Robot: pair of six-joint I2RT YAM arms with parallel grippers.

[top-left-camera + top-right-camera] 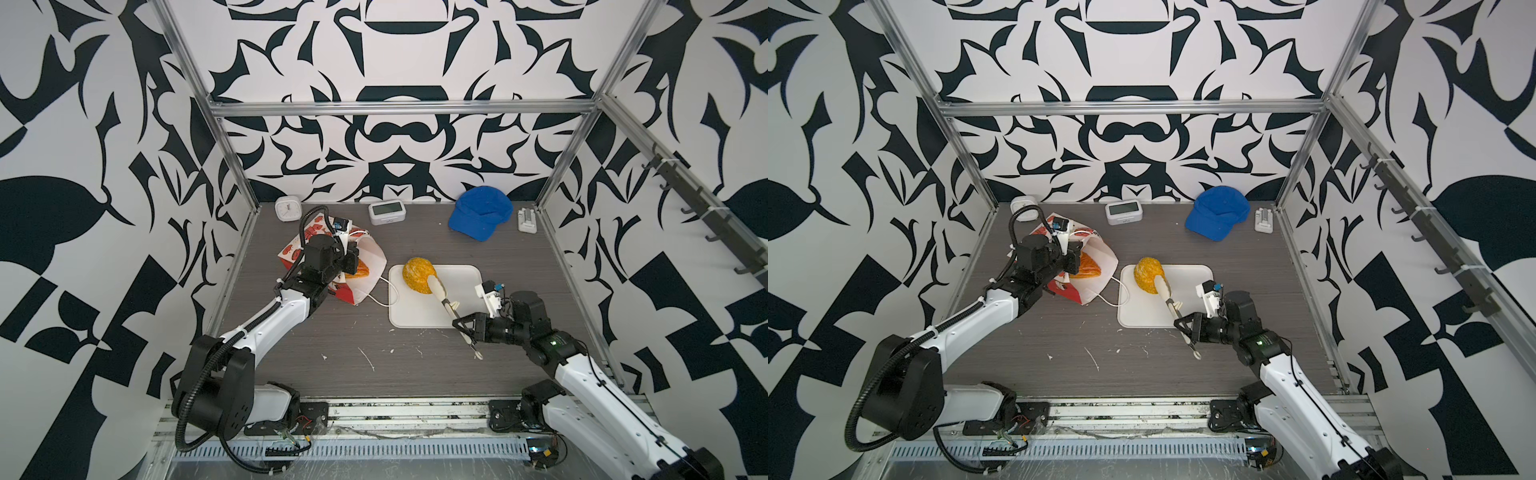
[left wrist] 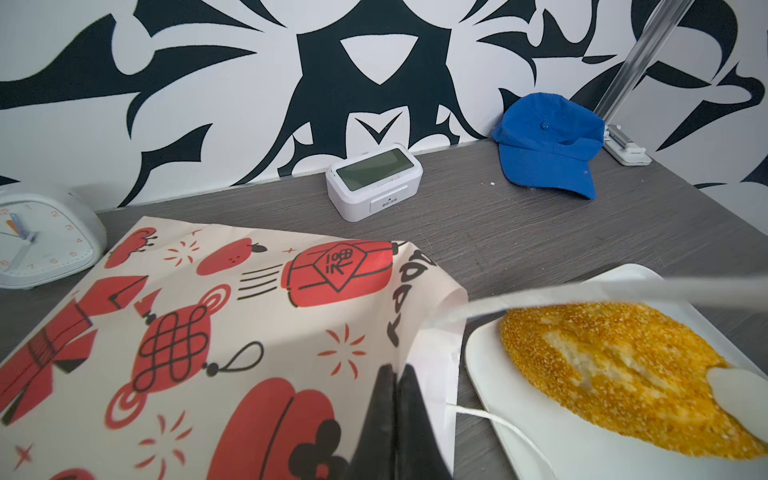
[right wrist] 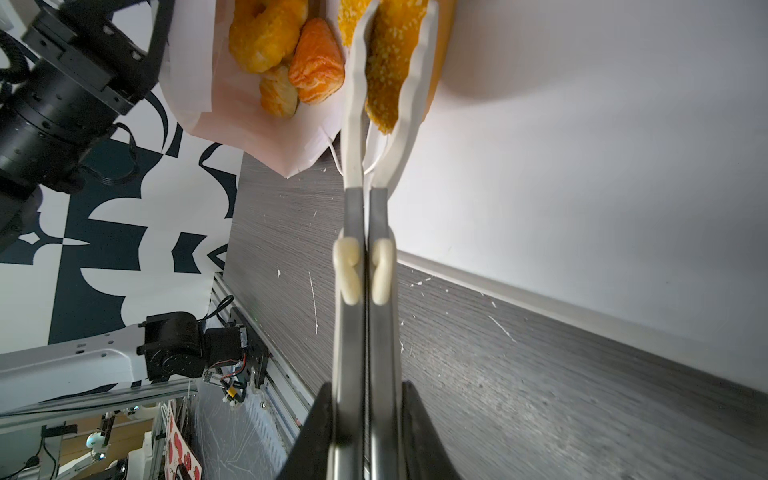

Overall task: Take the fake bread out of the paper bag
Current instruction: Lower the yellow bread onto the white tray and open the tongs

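Tongs (image 3: 365, 232), squeezed by right claw (image 3: 368, 392), pinch the loaf (image 3: 386, 62) by its sides; looks light, hard, slippery. Left claw (image 2: 397, 372) pinches bag (image 2: 208, 332) rim.

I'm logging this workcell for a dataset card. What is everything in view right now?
tray: one, white, centre
tongs: one, cream and steel, over tray
oval loaf: one, golden, on tray, between tong tips
paper bag: one, red-white, on its side, left of tray
ring, wedge, croissant: one each, yellow-orange, inside bag
analog clock, digital clock: one each, white, at back
cap: one, blue, back right
white device: one, back-right corner
left gripper: black, shut on paper bag
right gripper: black, shut on tongs
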